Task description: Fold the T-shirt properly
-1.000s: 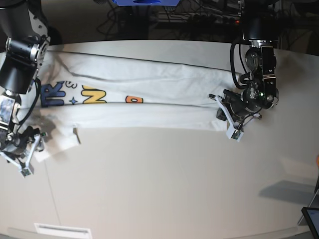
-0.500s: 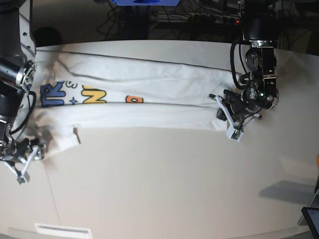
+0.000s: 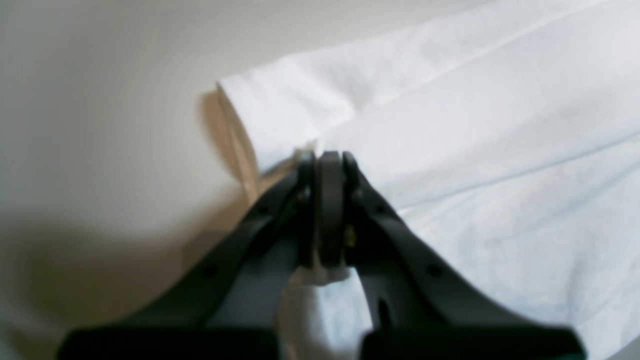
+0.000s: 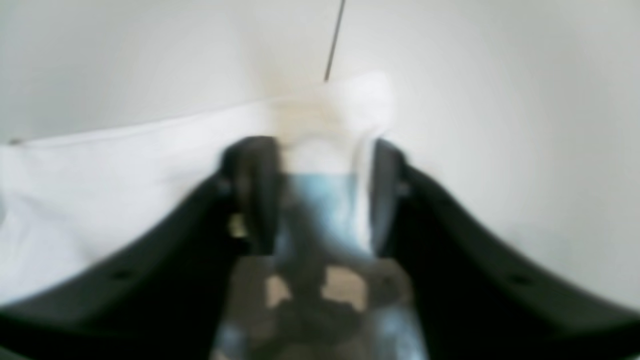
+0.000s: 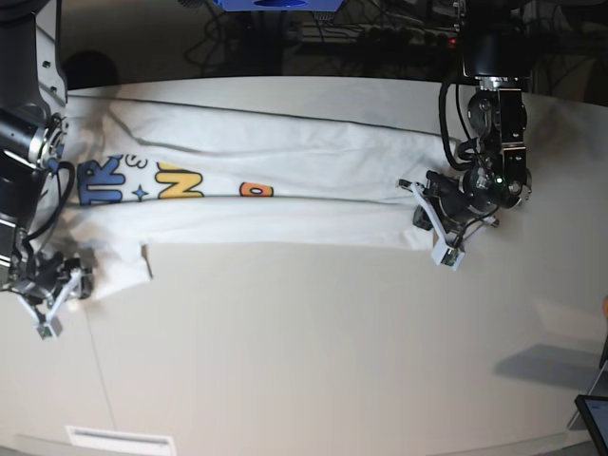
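The T-shirt [image 5: 285, 142] lies lengthwise across the table as a long white band with blue and yellow lettering showing at the left. My left gripper [image 5: 422, 217] is at the band's right front corner. In the left wrist view it [image 3: 329, 165] is shut, with white cloth [image 3: 475, 150] pinched between the pads. My right gripper [image 5: 82, 283] is at the band's left front corner. In the blurred right wrist view it [image 4: 320, 190] is open, its fingers [image 4: 255, 190] apart with a white corner of the shirt [image 4: 100, 190] lying between them.
The table [image 5: 313, 361] has a thin seam line at the front left. A white label [image 5: 119, 439] lies at the front edge and a dark tablet [image 5: 594, 418] at the front right corner. Cables and a blue object [image 5: 275, 4] are behind the table.
My right arm swung outward to the left and lower, then came back a little toward the shirt's left corner, which lies much as before. My left arm has not moved.
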Controlling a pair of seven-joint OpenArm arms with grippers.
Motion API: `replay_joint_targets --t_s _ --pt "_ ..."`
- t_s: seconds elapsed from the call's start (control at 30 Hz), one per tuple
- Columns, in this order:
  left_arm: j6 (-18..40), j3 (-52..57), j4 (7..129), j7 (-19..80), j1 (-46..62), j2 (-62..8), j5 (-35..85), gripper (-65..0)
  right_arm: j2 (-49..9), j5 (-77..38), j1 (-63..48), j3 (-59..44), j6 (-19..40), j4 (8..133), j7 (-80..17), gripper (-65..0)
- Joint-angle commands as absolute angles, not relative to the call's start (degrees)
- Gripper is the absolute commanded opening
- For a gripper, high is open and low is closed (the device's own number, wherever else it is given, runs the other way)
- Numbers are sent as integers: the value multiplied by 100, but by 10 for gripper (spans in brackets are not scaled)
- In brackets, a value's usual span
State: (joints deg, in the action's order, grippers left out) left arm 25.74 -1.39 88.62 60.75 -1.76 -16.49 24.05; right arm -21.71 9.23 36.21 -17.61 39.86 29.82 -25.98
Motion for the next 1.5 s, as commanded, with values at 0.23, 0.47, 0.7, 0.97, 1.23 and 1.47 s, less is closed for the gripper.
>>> replay_joint_targets --t_s 0.23,0.47,0.7,0.97,1.23,1.47 --pt "2580 -119 8892 6325 -224 -1701 2290 -650 -2229 971 3732 -1807 4000 3037 -2888 -649" --pt "2580 -119 8936 6325 -233 -1701 2299 -650 -2229 945 3556 -1815 4000 3662 -3380 -647" --pt "2580 -110 9349 6334 -189 -1701 2299 -650 -2079 963 2923 -1815 4000 5191 -4057 -647" --pt "2580 -110 9534 6448 -189 -1701 2290 -650 -1947 945 2114 -1798 4000 6976 -4734 -647" --pt "2580 -119 9534 6448 -171 -1710 2290 -650 -1930 945 1429 -1789 4000 8497 -5543 -647" --pt "2580 -119 10185 6580 75 -1736 2281 -650 -1842 945 998 -1780 4000 9446 -6264 -647"
